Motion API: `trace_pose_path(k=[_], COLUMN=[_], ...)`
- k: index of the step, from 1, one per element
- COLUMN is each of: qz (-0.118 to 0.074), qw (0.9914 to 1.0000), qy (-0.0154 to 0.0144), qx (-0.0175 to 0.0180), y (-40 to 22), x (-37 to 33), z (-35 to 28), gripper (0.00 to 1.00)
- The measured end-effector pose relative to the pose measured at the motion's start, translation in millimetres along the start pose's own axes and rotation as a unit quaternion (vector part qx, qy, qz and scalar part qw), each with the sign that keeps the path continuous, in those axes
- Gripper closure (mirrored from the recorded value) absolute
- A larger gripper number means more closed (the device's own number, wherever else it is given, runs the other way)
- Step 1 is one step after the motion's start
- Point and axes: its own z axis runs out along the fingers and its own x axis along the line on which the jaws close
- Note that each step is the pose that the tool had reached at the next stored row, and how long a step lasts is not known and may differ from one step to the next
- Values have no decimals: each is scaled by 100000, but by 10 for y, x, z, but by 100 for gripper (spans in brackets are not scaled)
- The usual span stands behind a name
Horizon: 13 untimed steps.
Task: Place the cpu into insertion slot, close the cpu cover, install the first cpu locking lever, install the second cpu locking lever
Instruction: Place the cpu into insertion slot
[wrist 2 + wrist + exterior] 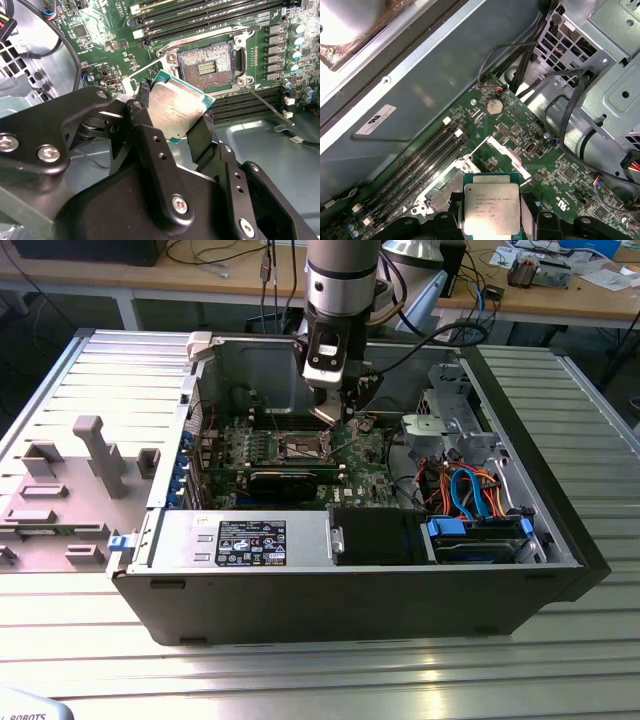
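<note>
Exterior view, arm: the arm [340,300] reaches down into the open computer case [350,590] on the slatted worktop [300,680]. Its tip hangs over the green board [370,465], toward the case's far wall.
Exterior view, socket: the socket [303,447] sits on that board, dark in the middle, just to the exterior view's left of the arm's tip and below it.
Second wrist view, jaws: clenched on the chip [177,107], with a black finger [147,125] on each of two opposite edges.
Second wrist view, chip: a thin square plate with a dull silvery lid and a green rim. It is held above the board just beside the socket, clear of it and turned a little askew to its sides.
Second wrist view, socket: uncovered, with the pin field bare. A thin lever [265,102] stands released alongside.
First wrist view, chip: the silvery lid with fine print faces the camera, and a corner of the bare socket shows just beyond it.
First wrist view, cover: a silvery frame [502,155] beside the socket looks like the cover swung open, though I cannot be sure.
Step in hand: by my reading the first, placing the chip. The cover and both levers are not yet done.
What the placing calls for: probably squaring the chip to the socket, keeping it level, and setting it down gently, since the pins look delicate.
</note>
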Motion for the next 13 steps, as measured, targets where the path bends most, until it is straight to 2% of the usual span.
trace_pose_path(k=[13], qz=[1106], qw=[99994], qy=[-113], qx=[-23], y=[0], x=[0], z=[4], gripper=[46])
